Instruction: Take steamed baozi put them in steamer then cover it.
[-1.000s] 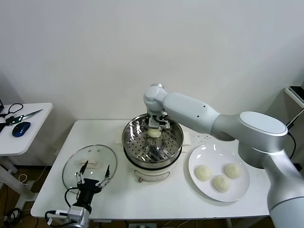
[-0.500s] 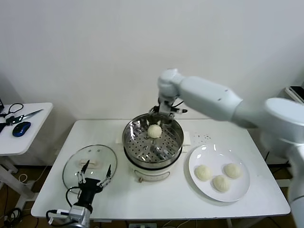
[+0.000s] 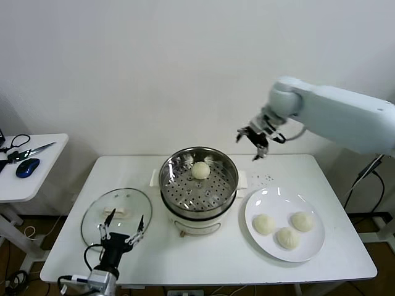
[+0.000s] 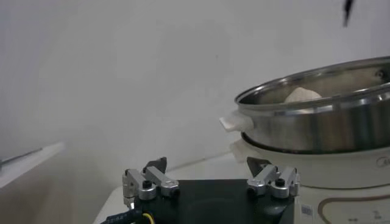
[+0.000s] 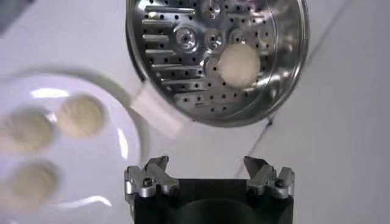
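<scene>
The steel steamer (image 3: pixel 199 185) stands mid-table on its cream base, with one cream-white baozi (image 3: pixel 200 170) on the far side of its perforated tray; both show in the right wrist view, steamer (image 5: pixel 183 79) and baozi (image 5: pixel 239 64). Three baozi (image 3: pixel 287 237) lie on a white plate (image 3: pixel 265 200) to its right. The glass cover (image 3: pixel 117 213) lies flat on the table at the left. My right gripper (image 3: pixel 253 143) is open and empty, in the air right of the steamer's far rim. My left gripper (image 3: pixel 121 228) is open and empty, low at the front left beside the cover.
A small side table (image 3: pixel 28 166) at the far left holds a blue mouse (image 3: pixel 27 167) and scissors (image 3: pixel 31 150). A wall stands close behind the table. A dark object (image 3: pixel 384 120) sits at the far right edge.
My right gripper let go of the baozi in the steamer, rose out of the pot and swung away to the right. The left arm has not moved.
</scene>
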`<state>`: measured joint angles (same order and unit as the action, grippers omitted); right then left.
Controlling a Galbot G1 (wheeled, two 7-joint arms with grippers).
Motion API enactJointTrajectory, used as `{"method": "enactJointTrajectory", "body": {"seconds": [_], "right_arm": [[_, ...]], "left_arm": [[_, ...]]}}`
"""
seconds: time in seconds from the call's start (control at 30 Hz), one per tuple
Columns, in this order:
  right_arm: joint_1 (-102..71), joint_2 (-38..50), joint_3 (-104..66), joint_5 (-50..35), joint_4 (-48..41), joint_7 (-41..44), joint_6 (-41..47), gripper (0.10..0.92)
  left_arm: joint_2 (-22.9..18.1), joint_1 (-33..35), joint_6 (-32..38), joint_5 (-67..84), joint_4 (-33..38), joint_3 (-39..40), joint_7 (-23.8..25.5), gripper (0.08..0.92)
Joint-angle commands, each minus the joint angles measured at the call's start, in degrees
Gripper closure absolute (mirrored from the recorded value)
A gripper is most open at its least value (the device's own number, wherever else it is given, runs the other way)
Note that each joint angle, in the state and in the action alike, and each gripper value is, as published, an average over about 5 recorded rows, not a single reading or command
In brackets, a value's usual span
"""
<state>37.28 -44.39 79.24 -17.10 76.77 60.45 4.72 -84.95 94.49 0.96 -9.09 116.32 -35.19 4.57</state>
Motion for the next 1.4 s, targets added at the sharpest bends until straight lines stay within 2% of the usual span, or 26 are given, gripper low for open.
{"method": "enactJointTrajectory", "body": {"seconds": [0.03, 0.2, 0.43, 0.83, 1.4], "right_arm": [[-7.3, 13.0, 0.1, -8.1, 8.5, -0.9, 13.9, 0.203], [-17.6, 15.0, -6.3, -2.1, 8.6, -0.5, 14.2, 0.203], [-24.7, 11.5, -10.4, 2.1, 4.8, -1.1, 14.2, 0.203], [-27.9, 5.0, -11.5, 2.4, 0.2, -1.6, 14.2, 0.203], [-30.2, 1.5, -13.0, 5.1, -4.1, -1.7, 13.6, 0.203]], "left_arm": [[0.0, 0.3, 0.0, 0.0, 0.3, 0.0, 0.0, 0.177], [-0.1, 0.4, -0.1, -0.3, 0.5, 0.0, 0.0, 0.177], [-0.2, 0.5, -0.1, -0.5, 0.4, -0.1, -0.1, 0.177], [-0.2, 0.6, 0.0, -0.1, -0.2, -0.5, 0.0, 0.177], [-0.2, 0.3, -0.1, 1.5, -1.2, -0.3, -0.1, 0.177]]}}
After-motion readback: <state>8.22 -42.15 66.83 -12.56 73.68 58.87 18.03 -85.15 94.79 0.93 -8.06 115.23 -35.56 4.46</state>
